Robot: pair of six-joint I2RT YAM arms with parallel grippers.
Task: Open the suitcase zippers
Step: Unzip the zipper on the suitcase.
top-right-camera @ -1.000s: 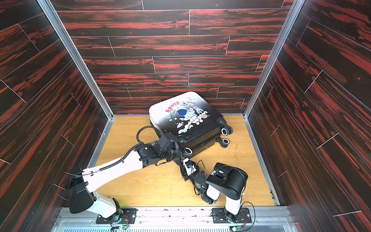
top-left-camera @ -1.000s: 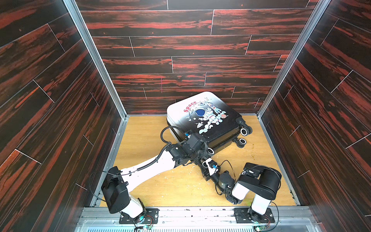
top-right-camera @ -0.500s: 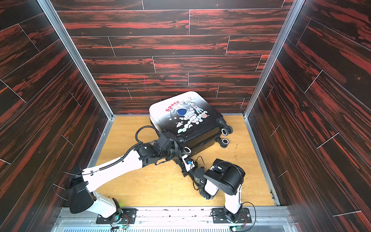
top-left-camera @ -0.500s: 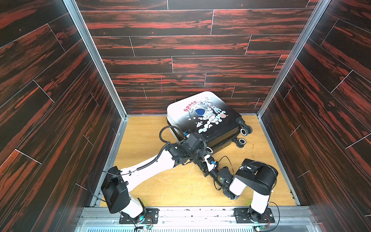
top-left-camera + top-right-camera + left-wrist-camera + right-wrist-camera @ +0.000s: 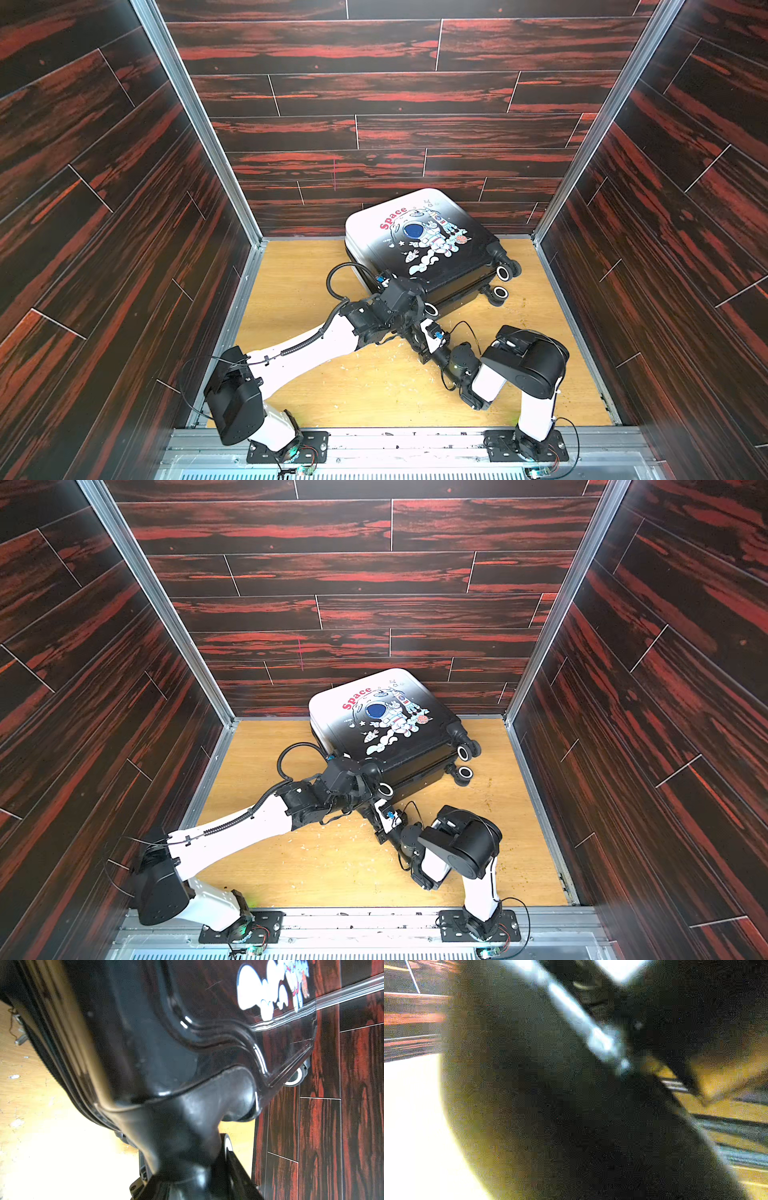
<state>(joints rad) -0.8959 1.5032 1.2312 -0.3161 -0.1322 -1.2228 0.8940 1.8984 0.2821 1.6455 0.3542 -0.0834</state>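
**Both top views:** the suitcase (image 5: 419, 245) was laid flat against the back wall. Its near corner was clamped by the left gripper (image 5: 415, 308). The right gripper (image 5: 376, 812) was half hidden, so its grip could not be told.

**Left wrist:** the zippers (image 5: 47, 1057) were traced along the rim.

**Right wrist:** blurred. The pull is best pinched squarely.

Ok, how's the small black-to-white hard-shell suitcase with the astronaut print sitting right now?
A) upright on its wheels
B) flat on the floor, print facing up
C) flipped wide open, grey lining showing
B: in both top views the suitcase lies flat on the wooden floor, astronaut print up, its black wheels sticking out sideways, no lining visible.
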